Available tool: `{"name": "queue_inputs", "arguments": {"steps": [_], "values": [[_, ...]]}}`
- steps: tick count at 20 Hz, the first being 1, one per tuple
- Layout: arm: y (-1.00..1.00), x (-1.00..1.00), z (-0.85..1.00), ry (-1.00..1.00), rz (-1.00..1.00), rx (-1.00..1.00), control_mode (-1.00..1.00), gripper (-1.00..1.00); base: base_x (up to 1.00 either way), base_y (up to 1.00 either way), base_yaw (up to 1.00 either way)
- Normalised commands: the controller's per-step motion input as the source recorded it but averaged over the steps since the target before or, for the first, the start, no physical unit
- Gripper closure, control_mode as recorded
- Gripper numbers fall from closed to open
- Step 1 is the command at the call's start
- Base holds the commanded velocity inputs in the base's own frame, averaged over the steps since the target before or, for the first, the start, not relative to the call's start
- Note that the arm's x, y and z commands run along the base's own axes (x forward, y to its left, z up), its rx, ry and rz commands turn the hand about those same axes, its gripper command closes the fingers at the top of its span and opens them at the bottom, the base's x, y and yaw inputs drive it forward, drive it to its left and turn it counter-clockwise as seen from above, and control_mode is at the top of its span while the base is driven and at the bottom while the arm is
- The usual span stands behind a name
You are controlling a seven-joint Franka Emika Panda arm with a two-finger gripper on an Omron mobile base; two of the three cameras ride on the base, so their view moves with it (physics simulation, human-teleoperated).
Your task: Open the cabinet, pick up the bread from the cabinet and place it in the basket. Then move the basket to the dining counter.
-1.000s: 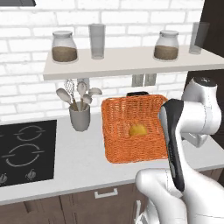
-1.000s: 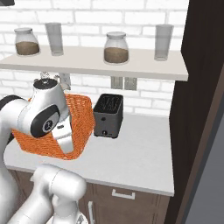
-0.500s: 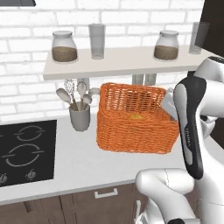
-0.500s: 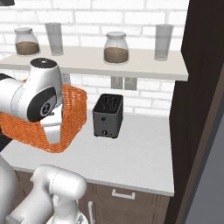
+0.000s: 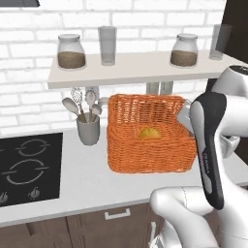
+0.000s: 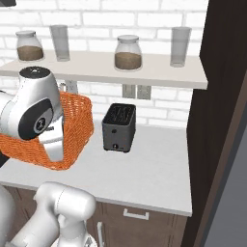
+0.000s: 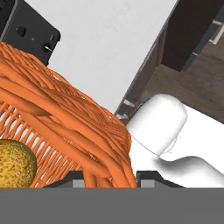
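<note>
The orange wicker basket [image 5: 145, 156] sits roughly level over the light grey worktop, in front of the shelf. Whether its base touches the worktop I cannot tell. The small golden bread [image 5: 149, 132] lies inside it on the bottom. My gripper [image 5: 186, 114] is at the basket's right rim, shut on the woven edge. In the hand view the rim [image 7: 65, 114] runs down between the two fingertips of the gripper [image 7: 109, 177], and the bread [image 7: 15, 164] shows at lower left. From the right base view my arm covers part of the basket [image 6: 78, 126].
A black toaster [image 6: 119, 128] stands just right of the basket. A grey utensil holder [image 5: 88, 130] and a black hob [image 5: 26, 167] lie to its left. A shelf [image 5: 135, 68] with jars and glasses hangs above. A tall dark cabinet [image 6: 224, 120] bounds the worktop on the right.
The basket has changed its angle slightly and shifted a little left with the gripper still on its rim. The arm's upper links have moved right.
</note>
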Motion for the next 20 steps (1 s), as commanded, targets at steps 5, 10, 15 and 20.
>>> {"name": "queue_inputs", "arguments": {"steps": [5, 10, 15, 20], "values": [[0.01, 0.06, 0.0, 0.0, 0.0, -0.27, -1.0, 1.0, 0.0, 0.0, 0.0], [0.0, 0.02, 0.0, -0.01, 0.0, -0.05, -1.0, 1.0, 0.0, 0.0, 0.0], [0.0, 0.0, 0.0, -0.05, 0.0, 0.16, -1.0, 1.0, 0.0, 0.0, 0.0], [0.0, 0.01, 0.0, 0.0, 0.0, 0.22, -1.0, 1.0, 0.0, 0.0, 0.0]]}}
